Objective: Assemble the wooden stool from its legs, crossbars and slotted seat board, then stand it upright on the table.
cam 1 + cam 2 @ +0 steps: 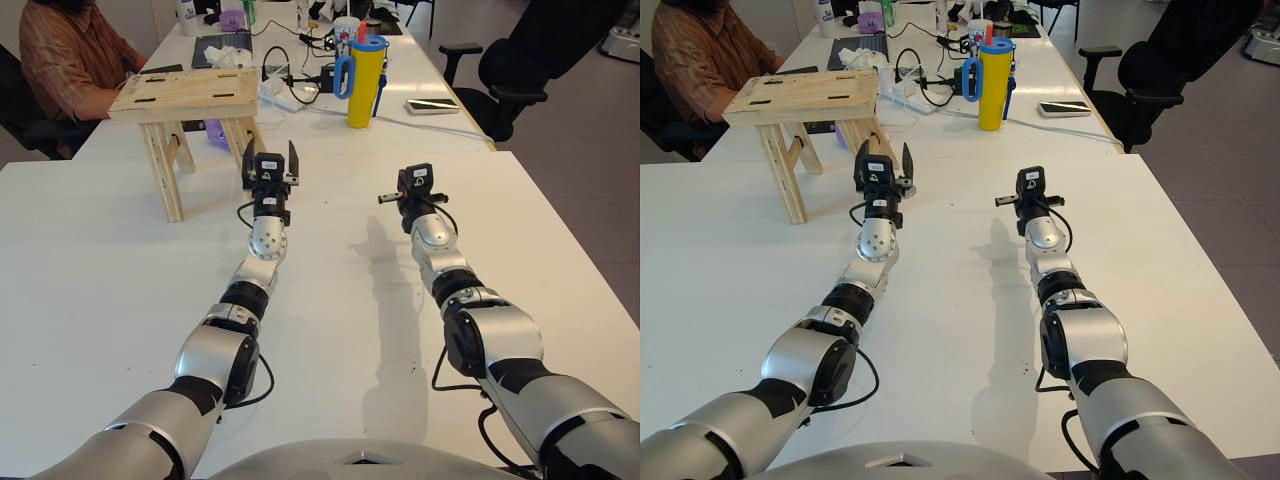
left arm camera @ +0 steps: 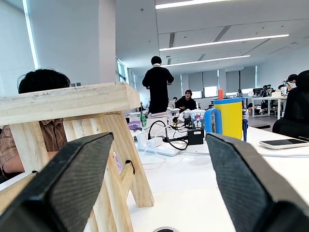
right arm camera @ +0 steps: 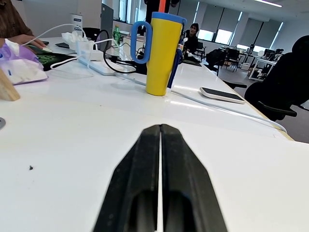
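The wooden stool [image 1: 190, 100] stands upright and assembled at the back left of the white table [image 1: 100, 300], its slotted seat board on top and legs [image 2: 123, 159] splayed below. My left gripper [image 1: 270, 160] is open, just right of the stool's near leg and apart from it, with nothing between its fingers [image 2: 72, 188]. My right gripper [image 1: 392, 196] is shut on nothing, hovering over bare table near the middle right, its fingers [image 3: 159, 183] pressed together.
A yellow tumbler with a blue handle [image 1: 362, 80] stands on the far table behind the grippers, with a phone [image 1: 432, 105], cables and a power strip [image 1: 290, 95] nearby. A seated person [image 1: 70, 60] is at the far left behind the stool. An office chair [image 1: 500, 80] stands at the back right.
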Available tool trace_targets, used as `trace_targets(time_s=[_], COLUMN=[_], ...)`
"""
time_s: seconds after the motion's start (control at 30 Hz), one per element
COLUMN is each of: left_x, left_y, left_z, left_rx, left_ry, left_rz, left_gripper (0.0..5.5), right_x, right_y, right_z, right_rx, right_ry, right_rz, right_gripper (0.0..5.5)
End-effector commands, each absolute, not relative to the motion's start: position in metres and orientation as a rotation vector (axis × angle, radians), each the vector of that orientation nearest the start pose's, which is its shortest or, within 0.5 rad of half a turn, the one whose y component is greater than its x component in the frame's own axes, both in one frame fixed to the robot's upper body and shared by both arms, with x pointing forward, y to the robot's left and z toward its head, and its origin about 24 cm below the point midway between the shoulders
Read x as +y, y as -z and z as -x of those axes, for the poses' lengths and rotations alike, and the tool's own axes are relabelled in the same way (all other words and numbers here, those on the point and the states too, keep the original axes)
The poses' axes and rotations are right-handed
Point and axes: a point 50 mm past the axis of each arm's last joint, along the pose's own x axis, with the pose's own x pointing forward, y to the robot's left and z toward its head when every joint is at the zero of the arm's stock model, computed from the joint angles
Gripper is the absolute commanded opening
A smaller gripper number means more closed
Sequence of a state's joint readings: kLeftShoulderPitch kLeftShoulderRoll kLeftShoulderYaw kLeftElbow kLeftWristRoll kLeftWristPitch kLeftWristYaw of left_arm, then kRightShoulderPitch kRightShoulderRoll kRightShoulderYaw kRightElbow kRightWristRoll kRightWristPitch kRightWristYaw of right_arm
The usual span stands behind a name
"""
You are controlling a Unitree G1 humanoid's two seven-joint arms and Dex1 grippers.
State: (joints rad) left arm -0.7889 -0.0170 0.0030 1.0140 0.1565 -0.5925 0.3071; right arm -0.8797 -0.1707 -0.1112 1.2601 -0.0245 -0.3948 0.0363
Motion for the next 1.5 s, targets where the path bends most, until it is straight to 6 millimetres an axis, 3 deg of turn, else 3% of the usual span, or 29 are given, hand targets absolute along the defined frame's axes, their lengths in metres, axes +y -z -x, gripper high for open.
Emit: trace_targets(time_s=[0.03, 0.87, 1.27, 1.5], left_x=[0.089, 0.089, 0.089, 0.092], left_y=[-0.103, -0.100, -0.101, -0.110], left_z=[-0.368, -0.369, -0.369, -0.366], left_rx=[-0.365, -0.342, -0.355, -0.449], left_ry=[-0.013, 0.030, 0.001, -0.070], left_rz=[-0.120, -0.134, -0.118, -0.125], left_gripper=[3.55, 3.55, 3.55, 3.55], right_x=[-0.158, -0.132, -0.132, -0.136], right_y=[-0.077, -0.070, -0.070, -0.070], right_z=[-0.387, -0.382, -0.382, -0.383], right_rx=[-0.009, -0.023, -0.023, -0.018], right_ry=[-0.058, -0.118, -0.126, -0.128], right_rz=[0.140, 0.137, 0.150, 0.161], right_gripper=[0.00, 0.00, 0.00, 0.00])
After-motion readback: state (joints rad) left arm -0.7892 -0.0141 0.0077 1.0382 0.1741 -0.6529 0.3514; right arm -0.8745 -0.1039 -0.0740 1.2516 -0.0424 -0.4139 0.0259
